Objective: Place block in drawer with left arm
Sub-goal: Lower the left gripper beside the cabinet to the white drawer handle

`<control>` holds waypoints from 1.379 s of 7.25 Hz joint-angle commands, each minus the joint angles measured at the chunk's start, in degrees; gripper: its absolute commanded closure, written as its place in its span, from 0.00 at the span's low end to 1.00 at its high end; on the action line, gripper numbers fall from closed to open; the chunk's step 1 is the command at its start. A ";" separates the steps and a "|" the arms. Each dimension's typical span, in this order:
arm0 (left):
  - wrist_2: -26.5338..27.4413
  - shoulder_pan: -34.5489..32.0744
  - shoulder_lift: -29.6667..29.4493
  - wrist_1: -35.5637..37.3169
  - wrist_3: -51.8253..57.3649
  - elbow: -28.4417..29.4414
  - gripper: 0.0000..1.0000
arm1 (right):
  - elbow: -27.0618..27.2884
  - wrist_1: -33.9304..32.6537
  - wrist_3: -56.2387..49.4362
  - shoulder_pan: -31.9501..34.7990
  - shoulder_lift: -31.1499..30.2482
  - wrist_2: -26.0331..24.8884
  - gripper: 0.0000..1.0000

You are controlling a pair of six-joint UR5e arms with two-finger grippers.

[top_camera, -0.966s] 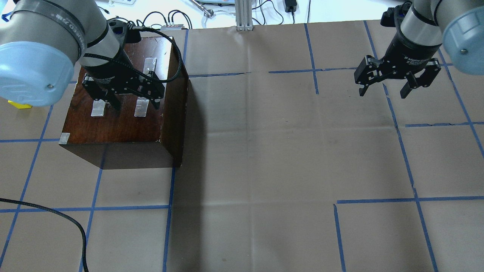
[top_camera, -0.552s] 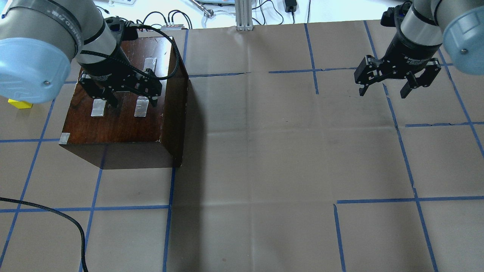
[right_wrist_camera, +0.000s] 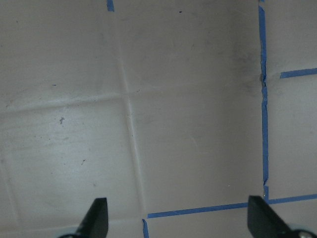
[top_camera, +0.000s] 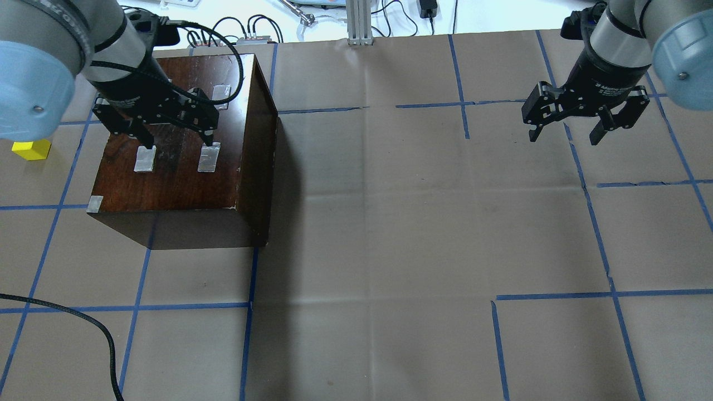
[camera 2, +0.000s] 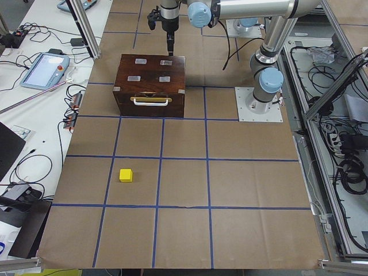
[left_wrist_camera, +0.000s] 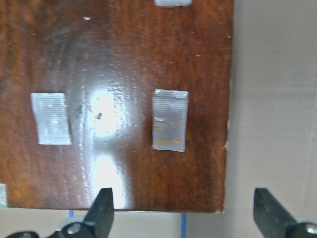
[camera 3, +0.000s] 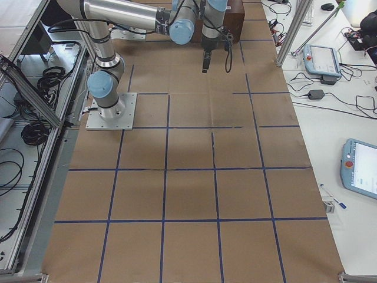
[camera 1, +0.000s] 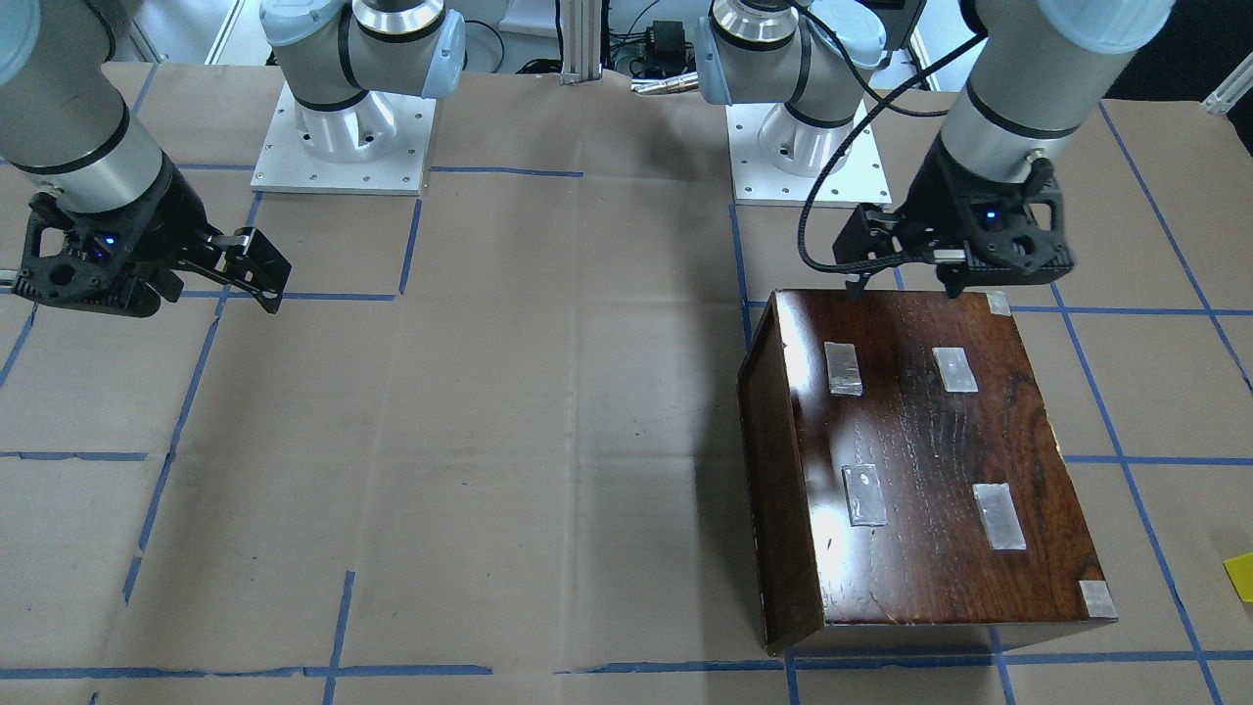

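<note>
The yellow block [top_camera: 32, 150] lies on the table paper left of the dark wooden box [top_camera: 178, 178]; it also shows in the front view [camera 1: 1240, 576] and the exterior left view [camera 2: 126, 175]. My left gripper [top_camera: 178, 138] is open and empty, hovering above the box's taped top [left_wrist_camera: 124, 74], with its fingertips [left_wrist_camera: 101, 210] near the top's edge. In the exterior left view the box's front face [camera 2: 150, 103] carries a pale bar. The drawer's pale tray does not show. My right gripper [top_camera: 563, 136] is open and empty over bare paper, far to the right.
Silver tape patches [top_camera: 209, 157] are stuck on the box top. The left arm's black cable [top_camera: 83, 323] hangs in the air over the table's near left. Blue tape lines [top_camera: 596, 239] grid the brown paper. Both arm bases [camera 1: 343, 137] stand at the robot's side.
My left gripper has moved left and slightly away across the box top, still open. The yellow block is less covered by the arm. The right arm has not moved.
</note>
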 commanded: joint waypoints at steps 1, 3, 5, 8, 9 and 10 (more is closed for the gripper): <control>0.44 11.89 -1.35 -0.07 13.43 2.22 0.01 | 0.03 0.00 -0.06 0.00 0.00 0.00 0.00; -0.26 18.42 -7.30 0.99 19.46 4.67 0.01 | 0.03 0.00 0.03 0.00 0.00 0.00 0.00; -4.01 22.48 -13.63 0.81 19.65 9.59 0.01 | 0.03 0.00 0.03 0.00 0.00 0.00 0.00; -12.38 24.78 -19.36 0.29 29.64 9.52 0.01 | 0.03 0.00 -0.06 0.00 0.00 0.00 0.00; -12.30 24.87 -20.16 0.55 30.02 9.52 0.01 | 0.03 0.00 -0.06 0.00 0.00 0.00 0.00; -12.39 25.21 -21.12 0.55 30.02 9.52 0.01 | 0.03 0.00 0.03 0.00 0.00 0.00 0.00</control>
